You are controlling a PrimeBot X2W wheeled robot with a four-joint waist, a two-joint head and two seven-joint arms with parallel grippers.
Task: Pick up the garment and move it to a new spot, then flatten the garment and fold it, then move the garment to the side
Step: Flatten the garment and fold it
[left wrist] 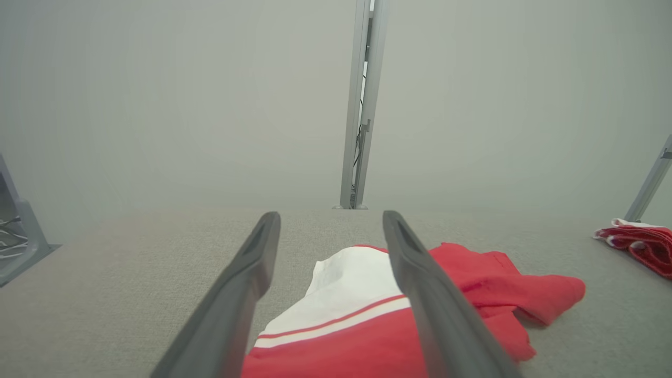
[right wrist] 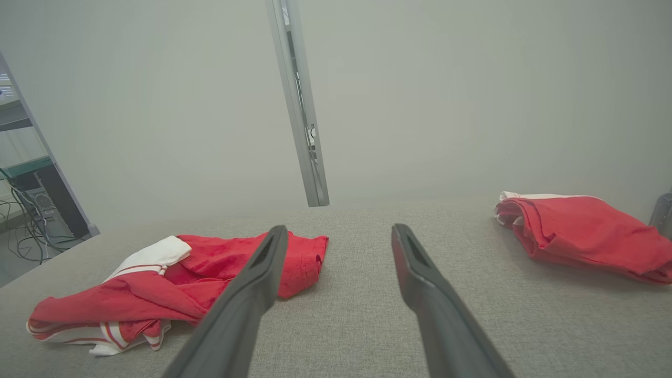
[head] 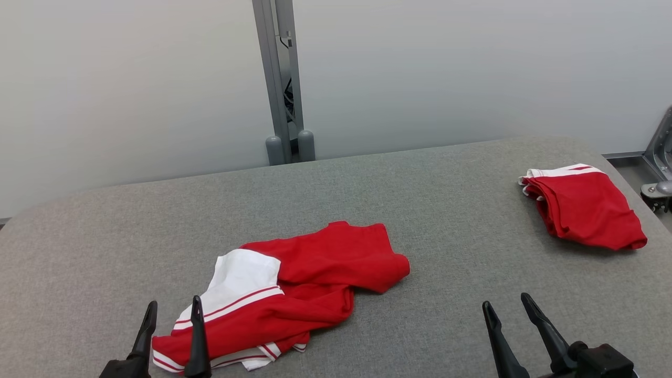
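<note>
Two grippers are showing at the bottom of the head view. The left gripper (head: 174, 302) is hanging at the lower left with both dark fingers spread wide and nothing between them. Its inner finger is overlapping the near edge of the crumpled garment (head: 315, 268), but I can't tell if it's actually touching the cloth. The right gripper (head: 505, 299) is sitting at the lower right, also wide open and holding nothing, over bare grey table (head: 420, 184) and well apart from any fabric.

Two garments are lying on the table, both red with white trim. The crumpled one is sprawling in the lower middle of the frame, just left of center, with a white panel and red stripes turned up on its left side. The folded garment (head: 588, 210) is resting as a neat stack at the right edge of the frame, near the table's far right corner.

Behind the table, one grey metal post (head: 281, 79) is rising at top center, standing on two rounded feet in front of the pale wall (head: 131, 89).
</note>
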